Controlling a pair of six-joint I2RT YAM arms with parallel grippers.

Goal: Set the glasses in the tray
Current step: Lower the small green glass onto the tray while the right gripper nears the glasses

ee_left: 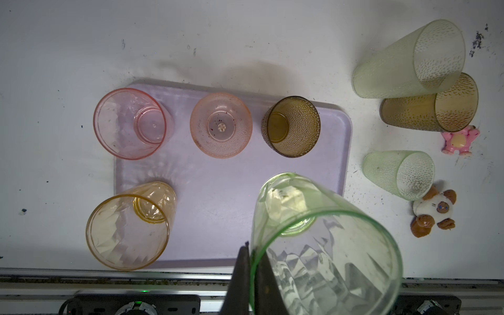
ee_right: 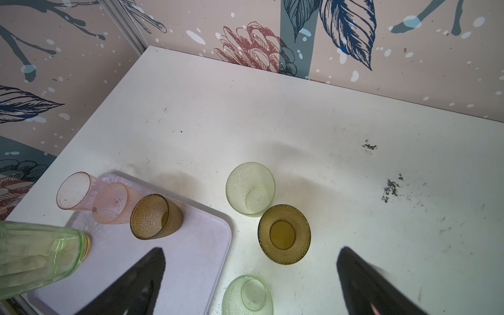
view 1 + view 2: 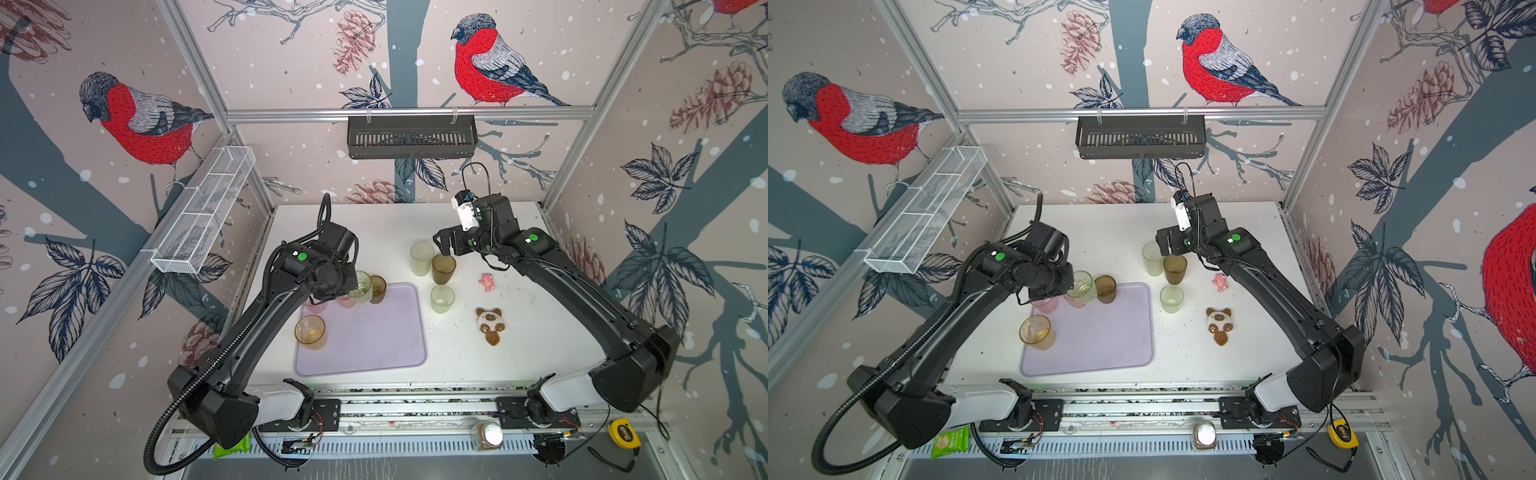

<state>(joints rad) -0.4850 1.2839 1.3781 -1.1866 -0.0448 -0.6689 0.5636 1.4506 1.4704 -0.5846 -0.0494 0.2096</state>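
My left jaws pinch green glass [image 1: 327, 245] by rim over tray [image 1: 218, 185]; seems light, slippery. Right jaws released.

Left wrist view's edge cuts off the green glass [image 1: 324, 245].

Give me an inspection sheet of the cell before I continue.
Surface: white table, scuffed and speckled.
Job's things: smooth pink glass, dimpled pink glass, brown-olive glass, amber glass on the lavender tray; green faceted glass held above it; tall pale glass, second brown-olive glass, light green glass on the table beside it.
Clutter: pink toy, brown-and-white plush on the table; jar, tape measure, green packet at the front rail.
Grippers: left gripper shut on the faceted glass's rim; right gripper open, empty.
Cables: black hose loops off the left arm; thin cable arcs over the right wrist.
Surroundings: black slotted basket, white mesh basket on the walls.
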